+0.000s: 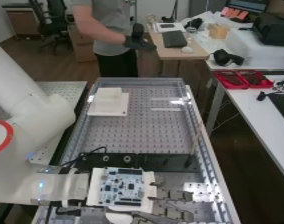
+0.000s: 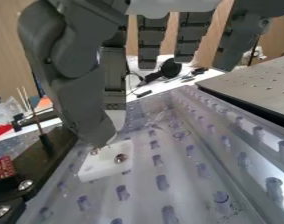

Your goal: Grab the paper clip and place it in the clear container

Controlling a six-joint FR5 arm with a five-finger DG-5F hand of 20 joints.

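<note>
The hand [image 1: 171,194] is at the near end of the bench, over the perforated surface. In the wrist view the dark grey hand [image 2: 67,75] hangs over a small white block [image 2: 103,162] with metal screws and covers part of its far edge. A clear-walled container [image 1: 198,125] stands along the bench, and its clear, studded floor [image 2: 142,187] lies below the hand. A thin oval outline [image 2: 181,135] shows on that floor; I cannot tell whether it is the paper clip.
A circuit board [image 1: 125,186] on a white plate is mounted on the back of the hand. A white block [image 1: 108,102] sits at the far left of the perforated bed. A dark bar [image 1: 152,161] crosses the bed. Red trays [image 1: 242,80] are on the right table. A grey perforated plate [image 2: 262,82] borders the clear container.
</note>
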